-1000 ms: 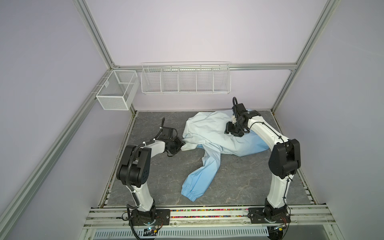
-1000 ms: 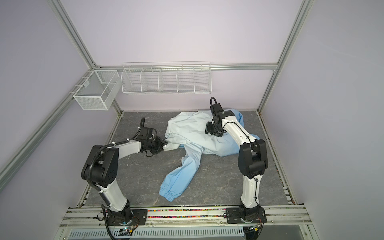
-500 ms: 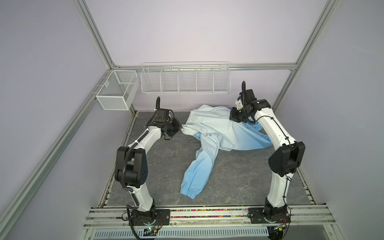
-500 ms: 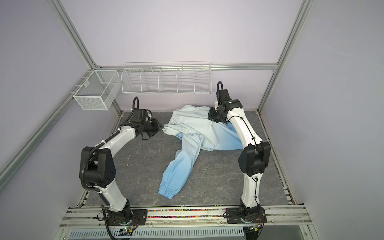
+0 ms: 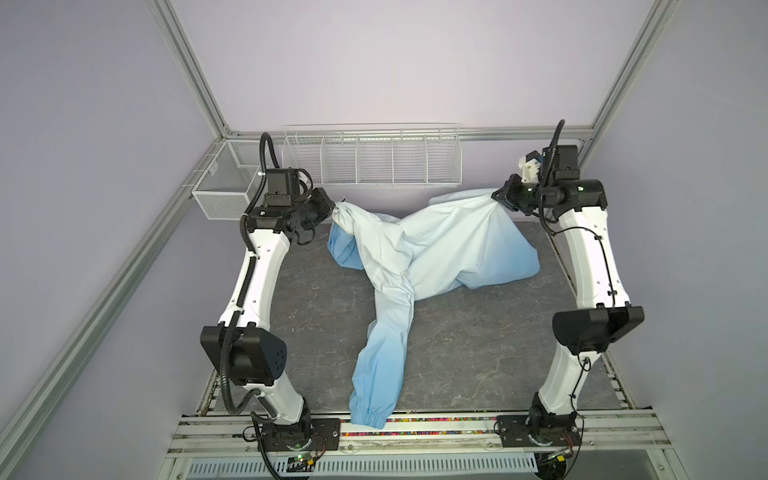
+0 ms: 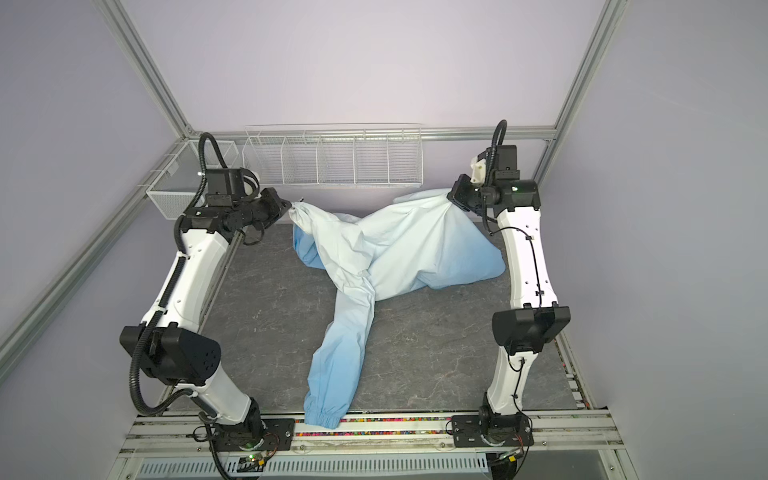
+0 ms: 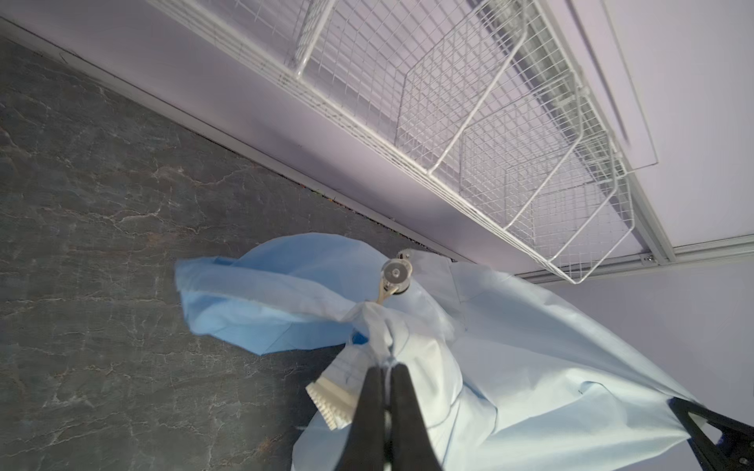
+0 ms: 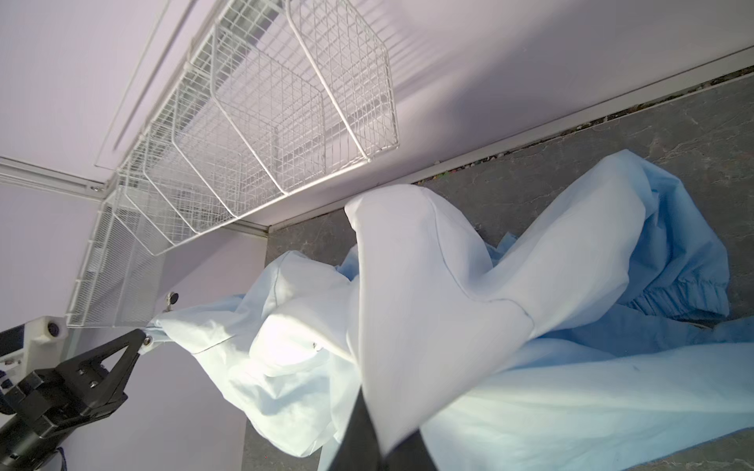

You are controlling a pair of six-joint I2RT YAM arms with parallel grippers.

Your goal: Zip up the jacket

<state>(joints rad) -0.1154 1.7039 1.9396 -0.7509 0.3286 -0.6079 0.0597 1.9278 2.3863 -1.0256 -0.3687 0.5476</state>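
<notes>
Soft, even overhead light leaves faint shadows behind the wire basket (image 8: pixel 285 122), the pale jacket (image 8: pixel 293 346) glares almost white, and its flap blurs in the left wrist view.

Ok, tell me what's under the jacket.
Only the dark table shows around the jacket, whose sleeve and lower body rest on it. The left gripper and right gripper hold two parts up. Whatever lies beneath the heap is covered.
</notes>
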